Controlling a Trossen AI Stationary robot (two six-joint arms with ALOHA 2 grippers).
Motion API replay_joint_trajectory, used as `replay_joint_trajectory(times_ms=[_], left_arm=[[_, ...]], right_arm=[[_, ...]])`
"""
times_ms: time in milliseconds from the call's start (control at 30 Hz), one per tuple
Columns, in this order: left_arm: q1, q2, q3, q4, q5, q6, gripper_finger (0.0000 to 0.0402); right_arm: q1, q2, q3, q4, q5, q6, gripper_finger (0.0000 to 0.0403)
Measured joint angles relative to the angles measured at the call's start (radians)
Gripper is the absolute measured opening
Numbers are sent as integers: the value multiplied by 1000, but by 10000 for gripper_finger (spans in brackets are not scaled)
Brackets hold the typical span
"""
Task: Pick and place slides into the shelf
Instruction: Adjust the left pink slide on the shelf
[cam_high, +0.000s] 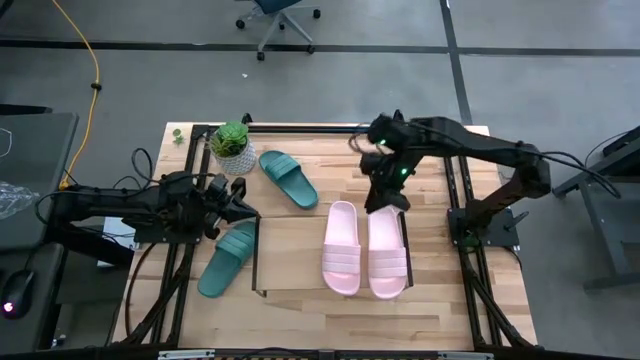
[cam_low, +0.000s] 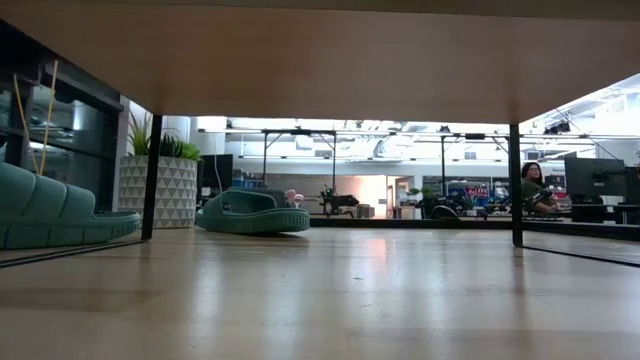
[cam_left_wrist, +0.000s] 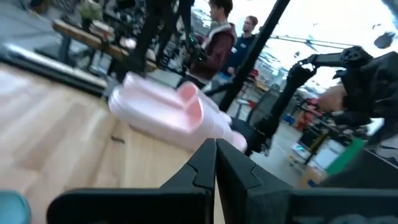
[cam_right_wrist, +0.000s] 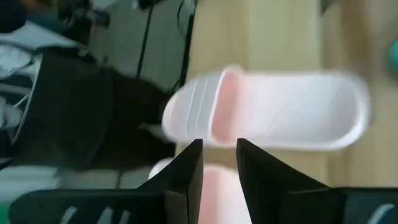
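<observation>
Two pale pink slides (cam_high: 340, 248) (cam_high: 388, 256) lie side by side, soles down, on the light wood top of the shelf (cam_high: 290, 250). One teal slide (cam_high: 288, 178) lies on the table beyond the shelf. The other teal slide (cam_high: 228, 258) lies off the shelf's left end. My right gripper (cam_high: 385, 200) hangs open above the far ends of the pink slides (cam_right_wrist: 273, 112), touching nothing. My left gripper (cam_high: 240, 205) is shut and empty at the table's left, between the teal slides. In its wrist view its gripper (cam_left_wrist: 216, 163) faces a pink slide (cam_left_wrist: 165, 112).
A potted plant in a white pot (cam_high: 232, 148) stands at the far left corner, close to the far teal slide. The low view looks under the shelf top (cam_low: 320, 60) between its black legs (cam_low: 515, 185). People show in the room behind.
</observation>
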Motion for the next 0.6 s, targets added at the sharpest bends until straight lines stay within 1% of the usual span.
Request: replay_joint_trajectory(times_ms=[100,233,333,467,533,600], left_arm=[[0,44,95,-64,-22,64,1],[0,160,274,-271,-29,145,1],[0,292,425,-427,-2,208,0],[-14,503,616,-549,68,318,0],[-33,604,705,-607,69,367,0],[-47,695,785,-684,69,409,0]], right_arm=[[-8,-40,0,53,43,26,87],[-13,-69,0,46,66,43,87],[-12,-70,0,19,68,43,87],[-12,-66,0,-6,72,38,87],[-12,-67,0,-16,76,31,87],[-12,-75,0,-37,103,29,87]])
